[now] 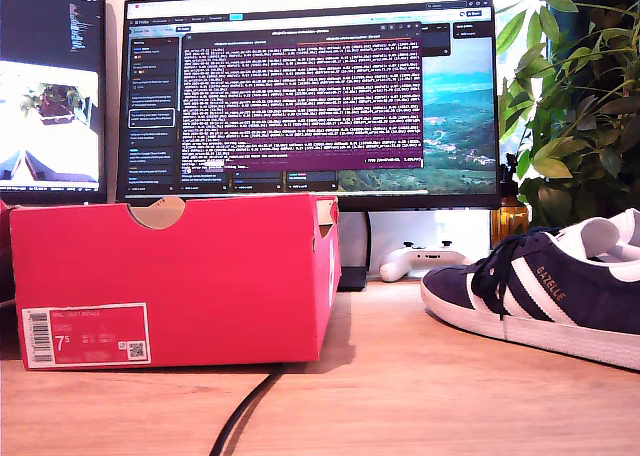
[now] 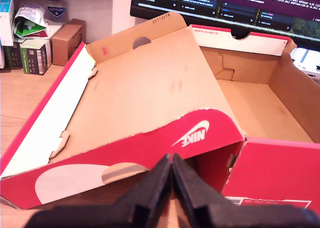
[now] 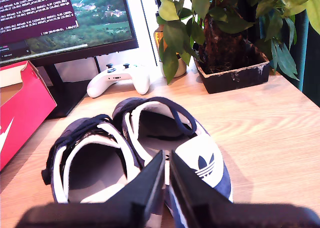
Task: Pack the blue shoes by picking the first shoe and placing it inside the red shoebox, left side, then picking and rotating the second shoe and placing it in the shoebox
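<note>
A dark cable [image 1: 245,411] crosses the wooden surface [image 1: 400,396] closest to us in the exterior view, and behind it the red shoebox [image 1: 170,276] sits at that view's left, its lid folded back. The box floor we can see is bare. The blue shoes [image 3: 135,153] stand side by side at the exterior view's right, near a white game controller [image 3: 117,78] and a potted plant [image 3: 225,48]. Our first gripper [image 2: 171,175] hovers by the box with its jaws pressed together, and our second gripper [image 3: 166,170] hangs over the heels, jaws likewise closed and pinching nothing (so packing has not begun, we judge). Next we would spread the second gripper and descend onto one shoe's heel. The exterior view cuts off the shoes' heels, shows neither arm, and the box's front wall hides its inside there.
</note>
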Controlling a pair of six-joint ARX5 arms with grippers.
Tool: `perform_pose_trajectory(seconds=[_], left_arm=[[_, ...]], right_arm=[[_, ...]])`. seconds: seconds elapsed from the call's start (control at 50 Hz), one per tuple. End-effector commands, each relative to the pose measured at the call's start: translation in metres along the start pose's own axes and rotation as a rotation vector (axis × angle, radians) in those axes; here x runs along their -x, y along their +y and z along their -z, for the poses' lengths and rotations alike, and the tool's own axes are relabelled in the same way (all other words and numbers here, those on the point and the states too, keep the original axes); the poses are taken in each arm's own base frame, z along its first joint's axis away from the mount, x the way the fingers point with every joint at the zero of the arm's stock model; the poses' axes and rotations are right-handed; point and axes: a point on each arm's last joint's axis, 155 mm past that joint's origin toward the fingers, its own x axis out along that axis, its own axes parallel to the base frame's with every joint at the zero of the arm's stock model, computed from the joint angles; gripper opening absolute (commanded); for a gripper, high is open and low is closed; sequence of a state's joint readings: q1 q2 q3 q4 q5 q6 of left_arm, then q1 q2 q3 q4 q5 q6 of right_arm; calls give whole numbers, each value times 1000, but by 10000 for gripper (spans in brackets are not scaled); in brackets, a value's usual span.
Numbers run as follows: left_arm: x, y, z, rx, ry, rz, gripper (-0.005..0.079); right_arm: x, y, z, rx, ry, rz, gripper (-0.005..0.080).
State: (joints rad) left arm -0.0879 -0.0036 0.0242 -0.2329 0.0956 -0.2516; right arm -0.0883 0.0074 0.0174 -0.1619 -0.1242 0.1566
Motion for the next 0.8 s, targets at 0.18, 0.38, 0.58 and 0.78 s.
perform_pose_trajectory(seconds=[0.18,0.38,0.58,0.78], left_arm=[[-3,6,16,-4,30,-12,-21],[-3,6,16,-4,30,-12,-21],[-3,5,16,-1,31,-12,-21],[-3,-11,20,129,58,74,-21]], right_arm=[[-1,1,2,0,-2,-6,-10],[-1,1,2,0,-2,-6,-10],[-1,1,2,0,-2,-6,-10],[-1,2,2,-43,-4,-13,-10]])
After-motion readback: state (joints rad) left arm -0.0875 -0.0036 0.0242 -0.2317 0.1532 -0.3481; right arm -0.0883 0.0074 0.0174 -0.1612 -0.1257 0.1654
